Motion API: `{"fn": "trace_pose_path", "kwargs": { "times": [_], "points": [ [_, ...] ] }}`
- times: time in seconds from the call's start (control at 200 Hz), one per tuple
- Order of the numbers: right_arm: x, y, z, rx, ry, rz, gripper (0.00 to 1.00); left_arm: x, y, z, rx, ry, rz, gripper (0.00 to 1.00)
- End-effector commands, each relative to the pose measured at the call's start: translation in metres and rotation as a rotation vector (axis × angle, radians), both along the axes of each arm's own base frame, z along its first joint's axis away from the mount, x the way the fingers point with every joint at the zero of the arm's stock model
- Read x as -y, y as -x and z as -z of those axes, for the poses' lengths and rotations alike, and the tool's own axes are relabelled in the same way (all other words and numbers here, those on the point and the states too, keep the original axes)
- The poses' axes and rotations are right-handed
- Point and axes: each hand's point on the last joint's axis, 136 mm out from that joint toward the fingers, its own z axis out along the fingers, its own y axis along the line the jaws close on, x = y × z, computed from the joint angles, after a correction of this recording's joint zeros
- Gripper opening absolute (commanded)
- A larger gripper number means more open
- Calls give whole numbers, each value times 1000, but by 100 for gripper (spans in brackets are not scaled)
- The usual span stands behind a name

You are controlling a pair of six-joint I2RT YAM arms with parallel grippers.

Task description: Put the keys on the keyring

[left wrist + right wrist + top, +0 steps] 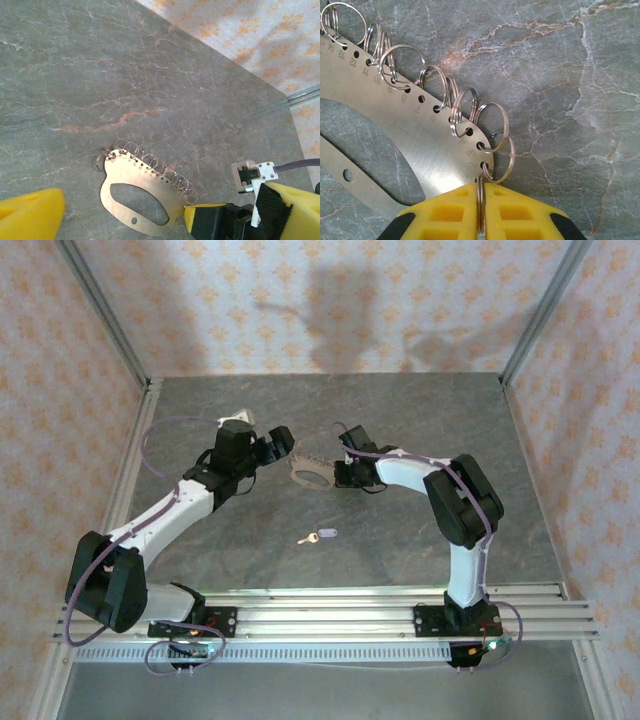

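right end effector (480, 194) clamped on keyring (427, 145) to hold it steady | left end effector (281, 444) apart, ready for key (312, 537)

the keyring (420, 145) is a flat plate of brushed metal, satin with fine grain lines; the split rings (492, 127) along its edge are polished wire, bright and glossy. the fingers (445, 215) of the right gripper (480, 190) look like matt yellow plastic or foam. the table (570, 75) is a smooth, dull stone-look top, grey with rusty veins. the key (318, 536) has a brassy metal blade; the lilac tag beside it is too small to judge. the walls (300, 300) look papered and matt.
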Motion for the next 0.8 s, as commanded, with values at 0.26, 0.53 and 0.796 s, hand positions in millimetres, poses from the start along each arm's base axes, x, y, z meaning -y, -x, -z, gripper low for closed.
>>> {"fn": "trace_pose_path", "kwargs": {
  "times": [0.26, 0.53, 0.796],
  "points": [
    [6, 0, -17, 33, 32, -4, 0, 2, -2, -9, 13, 10, -16, 100],
    [-13, -11, -85, 176, -47, -125, 0, -10, -6, -8, -66, -105, -80, 99],
    [-49, -18, -181, 272, -395, -361, 0, 22, -17, -31, -1, -111, 123, 94]
  ]
}}
